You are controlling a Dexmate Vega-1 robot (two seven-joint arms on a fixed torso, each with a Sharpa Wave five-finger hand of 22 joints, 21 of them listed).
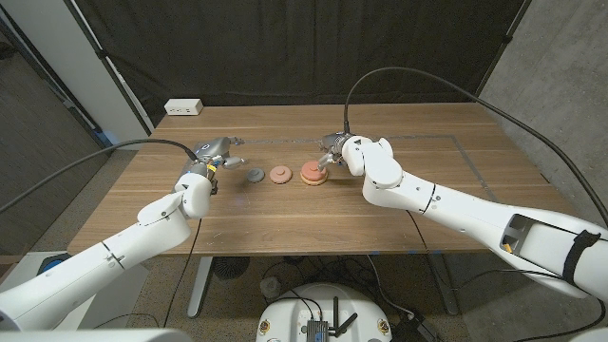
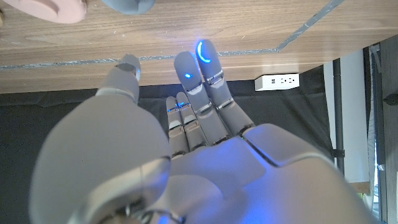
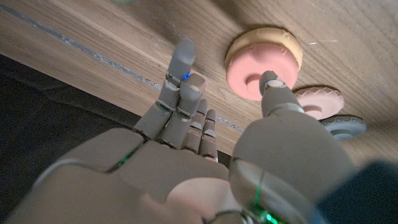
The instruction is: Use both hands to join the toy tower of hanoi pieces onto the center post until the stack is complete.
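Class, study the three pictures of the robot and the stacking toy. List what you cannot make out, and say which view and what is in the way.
1. Stack, head view: too small to count its discs; the right hand hides its far side.
2. Pink disc and grey disc, left wrist view: cut off by the picture's edge.
3. Grey disc, right wrist view: partly behind the right hand's thumb.
4. Left hand, head view: too small to tell its finger positions.

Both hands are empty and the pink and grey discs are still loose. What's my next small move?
Probably lower the left hand toward the grey disc and pinch it. The hand is open beside the disc, and the disc lies loose on the table, apart from the stack near the right hand.
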